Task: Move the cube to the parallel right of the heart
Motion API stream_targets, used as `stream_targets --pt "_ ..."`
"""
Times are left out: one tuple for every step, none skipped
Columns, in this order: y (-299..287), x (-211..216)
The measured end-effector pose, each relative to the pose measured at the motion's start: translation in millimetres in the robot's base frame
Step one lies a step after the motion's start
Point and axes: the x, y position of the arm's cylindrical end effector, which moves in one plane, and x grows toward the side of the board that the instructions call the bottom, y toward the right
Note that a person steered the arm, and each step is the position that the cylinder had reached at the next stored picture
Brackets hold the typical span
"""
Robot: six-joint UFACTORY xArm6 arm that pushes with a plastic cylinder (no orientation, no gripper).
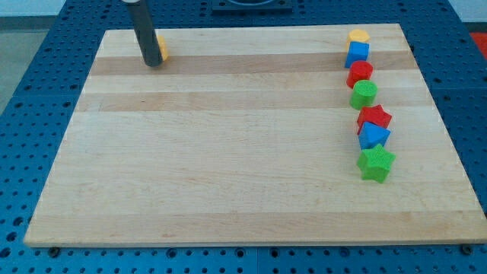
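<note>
- While my tip (pixel 154 64) rests near the bench's (pixel 228 152) top-left corner, a yellow block (pixel 163 49), shape unclear, sits touching or just beside it on the view's right.
- As a plain rod, this tool has nothing to spread or pinch.
- Blue cube (pixel 358 52) sits in the column at the view's right, just below the yellow hexagon (pixel 359 35).
- Further down come a red block (pixel 360 73), green block (pixel 364 93), red star (pixel 374 117), blue triangle (pixel 373 136) and green star (pixel 377 163).
</note>
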Motion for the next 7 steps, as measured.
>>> stream_targets --pt "-20.2 -3.8" --pt "-23.3 -2.5" --pt "8.9 9.6" --pt "69.4 12.3" --pt "142.2 -9.3" --pt "157.5 -20.6" --pt "170.8 -22.4"
